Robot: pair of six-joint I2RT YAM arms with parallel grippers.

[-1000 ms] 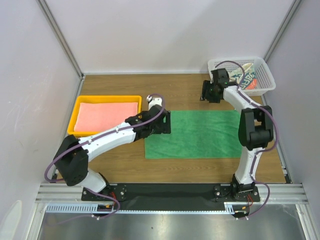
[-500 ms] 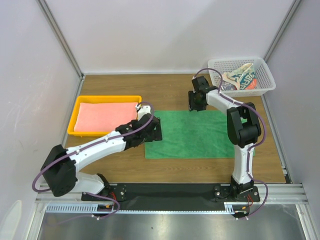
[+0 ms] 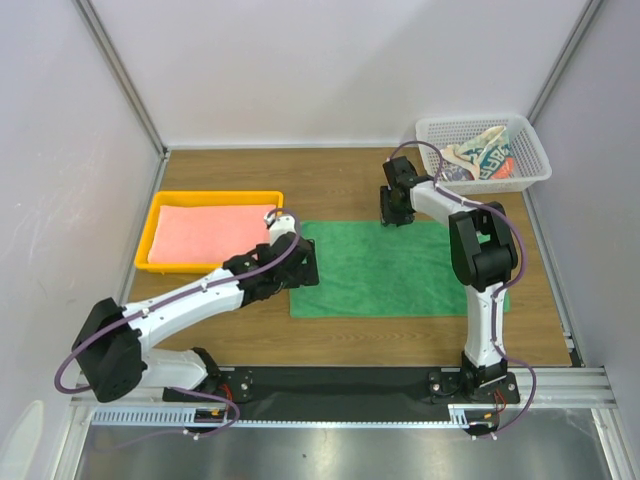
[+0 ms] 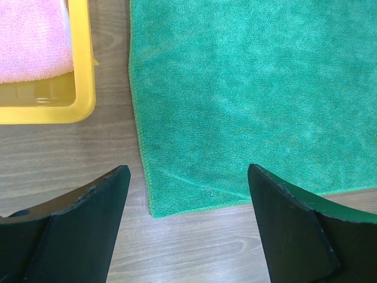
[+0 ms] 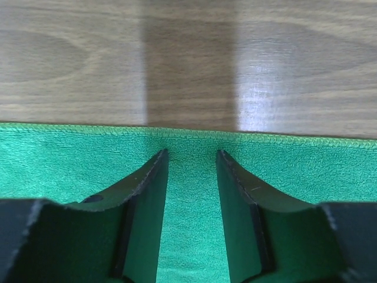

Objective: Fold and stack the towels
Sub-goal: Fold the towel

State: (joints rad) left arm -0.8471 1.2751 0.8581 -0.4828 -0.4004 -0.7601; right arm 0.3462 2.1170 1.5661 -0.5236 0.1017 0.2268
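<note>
The green towel lies flat and unfolded on the wooden table. My left gripper hovers at its left edge, jaws wide open. In the left wrist view the towel's near-left corner lies between the fingers, untouched. My right gripper sits over the towel's far edge, and its fingertips stand a narrow gap apart with flat cloth showing between them. The salmon-pink towel lies folded in the yellow tray. The patterned towel lies crumpled in the white basket.
The yellow tray stands at the left, its corner close beside the green towel. The white mesh basket sits at the back right corner. Walls enclose the table on three sides.
The right arm swung from the basket to the green towel's far edge and its jaws narrowed. The left arm drew back from over the towel to its left edge.
</note>
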